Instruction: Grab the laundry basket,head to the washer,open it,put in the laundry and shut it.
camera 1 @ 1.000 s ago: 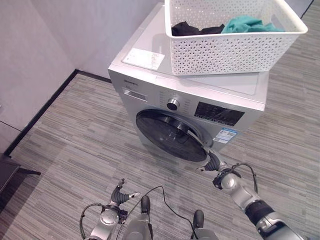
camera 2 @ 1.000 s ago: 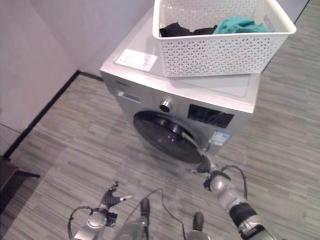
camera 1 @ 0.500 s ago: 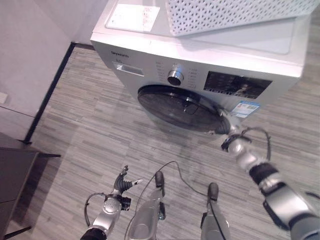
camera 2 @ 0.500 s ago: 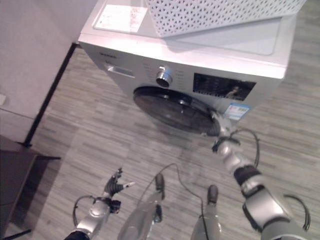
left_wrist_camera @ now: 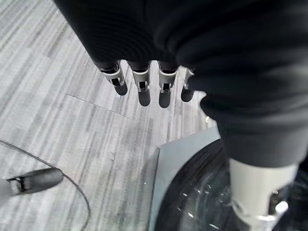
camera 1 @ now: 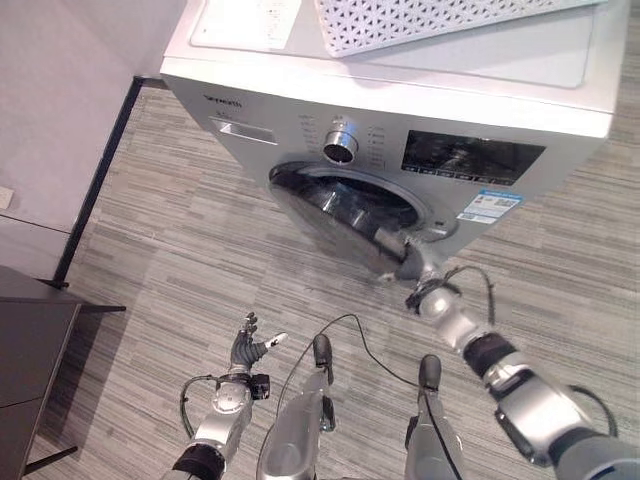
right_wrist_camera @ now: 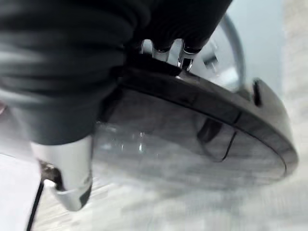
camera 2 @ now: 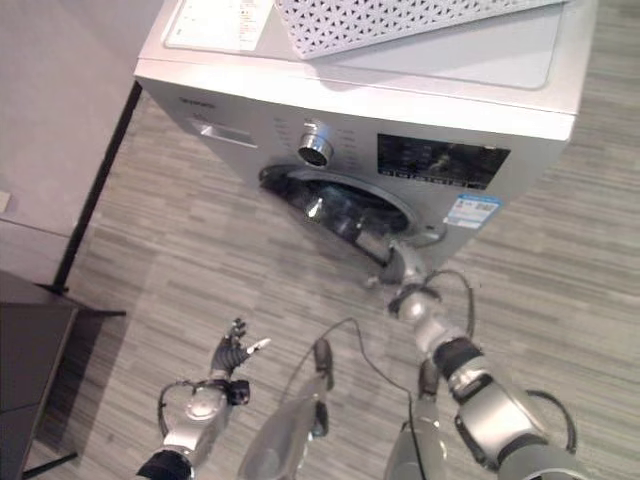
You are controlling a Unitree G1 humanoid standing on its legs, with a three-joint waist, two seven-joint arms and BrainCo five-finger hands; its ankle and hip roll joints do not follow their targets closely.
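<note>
**Right hand hooks the washer door as the opening step gets under way**

My right hand (camera 1: pixel 418 268) has its fingers curled over the rim of the washer door (camera 1: pixel 345 215), with the thumb standing apart below; the right wrist view shows the fingertips (right_wrist_camera: pixel 185 61) hooked on the dark edge of the round glass. The door stands partly off the washer (camera 1: pixel 560 115), a gap showing along its upper side, so I judge the opening step half done. The next move, as I read it, calls for swinging the door wide on its hinge, then letting go.

The laundry basket (camera 1: pixel 420 22), white and latticed, sits on top of the machine, its lower wall visible at the upper edge of the head views; from here I cannot see the clothes inside. It will have to be reached once the drum is clear.

My left hand (camera 1: pixel 246 350) hangs low over the grey plank floor (camera 1: pixel 150 240), fingers relaxed and holding nothing. A dark piece of furniture (camera 1: pixel 25 340) stands well apart beside the wall. Nothing could block the door's swing except my own left arm, so I would keep that clear.
</note>
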